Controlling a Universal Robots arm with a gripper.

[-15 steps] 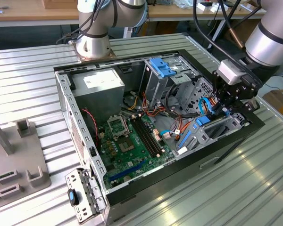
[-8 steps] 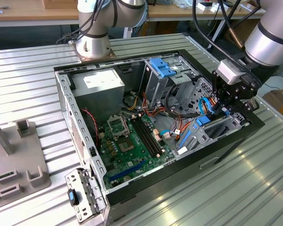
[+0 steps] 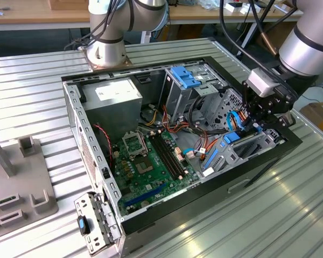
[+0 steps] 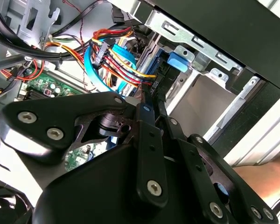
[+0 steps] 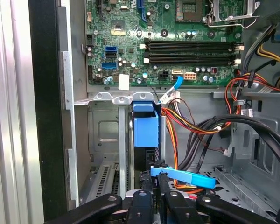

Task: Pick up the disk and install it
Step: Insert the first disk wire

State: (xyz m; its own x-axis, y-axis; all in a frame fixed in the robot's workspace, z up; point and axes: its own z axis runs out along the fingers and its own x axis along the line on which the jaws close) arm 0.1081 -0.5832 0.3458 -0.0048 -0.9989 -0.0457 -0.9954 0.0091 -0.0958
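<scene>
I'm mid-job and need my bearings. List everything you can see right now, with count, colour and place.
computer case: one, black, open, lying on the table.
table: one, ribbed silver metal, under the case.
motherboard: one, green, on the case floor.
power supply: one, grey, in the case corner by an arm's base.
latch plate: one, light blue, atop the drive cage.
disk: one, dark grey with blue rails, on edge in the drive bay.
flat cable: one, blue, crossing just ahead of the gripper.
wire bundle: one, red, yellow, orange and black, beside the bay.
fixture: one, grey, on the table at the exterior view's left.
arms: two, silver.
gripper: one, black, at the drive bay.
</scene>
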